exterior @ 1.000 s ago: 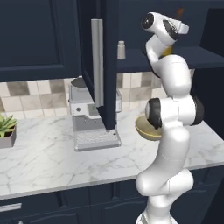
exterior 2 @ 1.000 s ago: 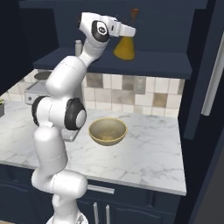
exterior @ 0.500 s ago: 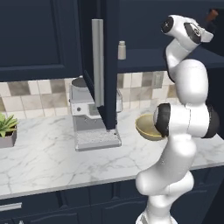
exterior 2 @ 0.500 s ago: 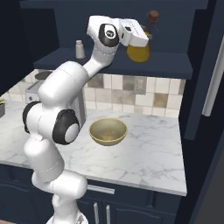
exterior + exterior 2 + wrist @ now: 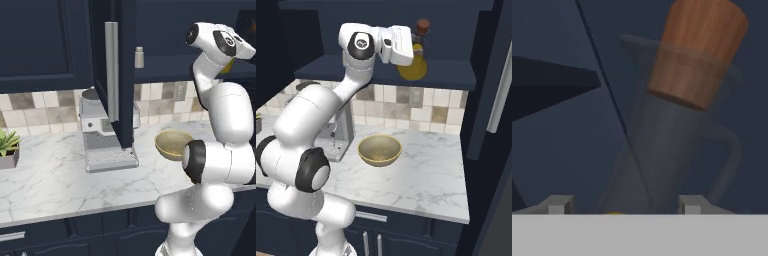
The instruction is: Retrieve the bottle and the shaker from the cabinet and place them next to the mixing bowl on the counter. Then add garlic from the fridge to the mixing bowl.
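Observation:
My gripper point(image 5: 416, 51) is shut on the bottle point(image 5: 412, 67), a yellow-amber flask with a reddish stopper point(image 5: 422, 25), and holds it in the air in front of the open cabinet's shelf point(image 5: 446, 75). In the hand view the bottle's neck and stopper point(image 5: 694, 55) rise between my fingertips point(image 5: 559, 204). A yellow sliver of the bottle point(image 5: 227, 67) peeks out behind the hand in the left base view. The small grey-beige shaker point(image 5: 139, 57) stands on the cabinet shelf beside the open navy door and its silver bar handle point(image 5: 112, 75). Below, the tan mixing bowl point(image 5: 379, 150) sits on the marble counter point(image 5: 426, 180).
A grey coffee machine point(image 5: 107, 135) stands against the tiled wall under the open door. A potted plant point(image 5: 7, 145) sits at the counter's far left. To the bowl's right hangs another open navy door with a silver handle point(image 5: 501, 85).
The arm has swung to the right with the bottle in its grip, carrying it away from the shaker's side of the cabinet. The shaker and the bowl have stayed put.

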